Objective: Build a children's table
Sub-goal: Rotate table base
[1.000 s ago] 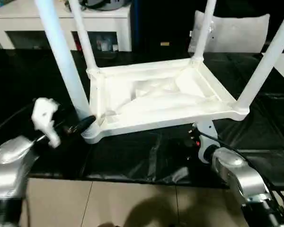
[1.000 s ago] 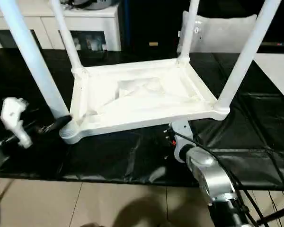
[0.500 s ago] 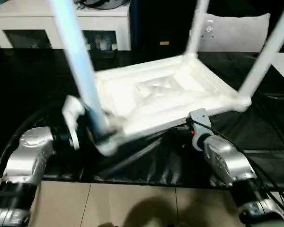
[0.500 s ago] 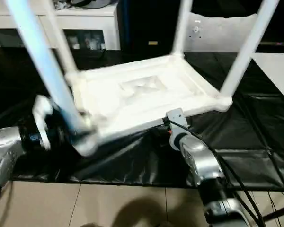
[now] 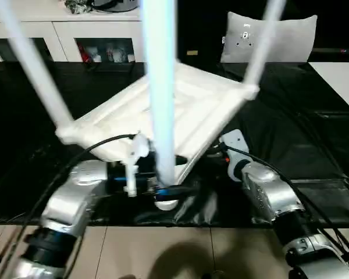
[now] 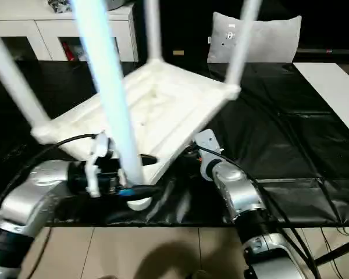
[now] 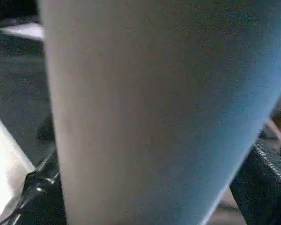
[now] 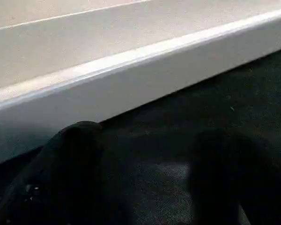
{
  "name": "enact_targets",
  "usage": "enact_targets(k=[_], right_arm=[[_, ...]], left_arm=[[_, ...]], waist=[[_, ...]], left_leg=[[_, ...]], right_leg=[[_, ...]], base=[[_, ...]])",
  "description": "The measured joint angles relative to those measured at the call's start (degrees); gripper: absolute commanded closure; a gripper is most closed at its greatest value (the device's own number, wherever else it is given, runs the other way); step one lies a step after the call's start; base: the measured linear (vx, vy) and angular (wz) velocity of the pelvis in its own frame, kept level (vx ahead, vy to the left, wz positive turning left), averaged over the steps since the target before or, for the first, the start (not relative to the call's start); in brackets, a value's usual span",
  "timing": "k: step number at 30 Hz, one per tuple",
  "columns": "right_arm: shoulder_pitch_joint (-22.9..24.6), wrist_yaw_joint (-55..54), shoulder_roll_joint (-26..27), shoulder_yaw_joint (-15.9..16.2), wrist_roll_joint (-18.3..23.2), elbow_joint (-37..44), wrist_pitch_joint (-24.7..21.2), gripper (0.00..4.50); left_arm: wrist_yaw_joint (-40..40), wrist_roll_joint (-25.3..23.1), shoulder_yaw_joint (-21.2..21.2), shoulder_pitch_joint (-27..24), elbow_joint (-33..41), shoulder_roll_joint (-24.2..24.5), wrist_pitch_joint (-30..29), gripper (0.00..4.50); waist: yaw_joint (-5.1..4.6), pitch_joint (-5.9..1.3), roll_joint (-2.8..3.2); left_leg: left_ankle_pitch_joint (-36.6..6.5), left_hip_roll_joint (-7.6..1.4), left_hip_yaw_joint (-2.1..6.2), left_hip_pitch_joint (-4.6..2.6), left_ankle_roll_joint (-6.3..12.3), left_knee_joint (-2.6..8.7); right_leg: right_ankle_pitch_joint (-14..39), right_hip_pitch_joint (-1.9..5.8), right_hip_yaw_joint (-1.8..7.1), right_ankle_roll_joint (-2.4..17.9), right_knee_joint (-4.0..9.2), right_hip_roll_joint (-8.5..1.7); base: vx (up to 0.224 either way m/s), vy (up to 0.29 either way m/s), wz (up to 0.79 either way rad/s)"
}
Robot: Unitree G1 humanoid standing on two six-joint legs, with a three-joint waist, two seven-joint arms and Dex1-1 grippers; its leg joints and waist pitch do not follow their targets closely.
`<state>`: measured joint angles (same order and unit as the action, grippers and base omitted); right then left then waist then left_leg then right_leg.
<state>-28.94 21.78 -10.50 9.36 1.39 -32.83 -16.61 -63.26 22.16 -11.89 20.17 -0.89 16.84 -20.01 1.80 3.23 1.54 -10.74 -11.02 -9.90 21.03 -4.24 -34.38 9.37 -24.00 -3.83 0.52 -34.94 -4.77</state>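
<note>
One table (image 5: 180,110) (upturned), four legs (image 5: 161,104).

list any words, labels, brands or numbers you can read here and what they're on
No text can be read.
A small dark mark on the grey cushion behind the children's table: too small and blurred to read.
Items on the white cabinet shelves: too blurred to tell any label.
The table's legs and top: no print visible.
</note>
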Motion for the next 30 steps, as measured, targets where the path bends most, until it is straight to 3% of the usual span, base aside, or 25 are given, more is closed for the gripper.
enact_targets(k=[3, 16, 22, 30], right_arm=[[-0.17, 0.11, 0.74, 0.30, -0.80, -0.15, 0.55, 0.00], [-0.38, 3.08, 1.42, 0.57, -1.36, -1.02, 4.23, 0.00], [-0.38, 2.22, -0.05, -0.43, -1.26, -1.52, 4.36, 0.00], [1.51, 3.28, -6.56, -4.77, -0.94, -1.35, 6.06, 0.00]], left_arm=[[1.46, -0.44, -1.03, 1.03, 0.09, -2.25, 0.03, 0.28], [10.83, -5.29, -4.02, 3.08, -2.63, -10.50, 4.41, 0.28], [13.96, -8.56, -3.48, 5.17, -4.30, -8.40, 6.91, 0.28], [8.26, -9.43, -4.90, 1.60, -2.69, 0.00, 4.27, 0.28]], waist=[[-0.32, 0.09, -0.20], [0.26, 0.13, -0.25], [0.57, 0.12, -0.24], [1.25, 0.12, -0.24]], left_leg=[[0.00, -0.01, -0.01, -0.04, 0.00, -0.01], [0.00, -0.01, 0.02, 0.01, 0.00, -0.02], [0.00, 0.00, 0.03, -0.01, 0.00, -0.04], [0.01, -0.01, 0.02, -0.03, 0.00, -0.02]], right_leg=[[-0.03, 0.00, 0.03, 0.05, 0.01, 0.04], [-0.03, 0.02, 0.02, 0.05, 0.04, 0.04], [-0.03, 0.06, 0.01, 0.05, 0.03, 0.02], [-0.02, 0.05, 0.00, 0.03, 0.00, 0.02]], base=[[0.000, 0.000, 0.00], [0.000, 0.000, 0.00], [0.000, 0.000, 0.00], [0.000, 0.000, 0.00]])
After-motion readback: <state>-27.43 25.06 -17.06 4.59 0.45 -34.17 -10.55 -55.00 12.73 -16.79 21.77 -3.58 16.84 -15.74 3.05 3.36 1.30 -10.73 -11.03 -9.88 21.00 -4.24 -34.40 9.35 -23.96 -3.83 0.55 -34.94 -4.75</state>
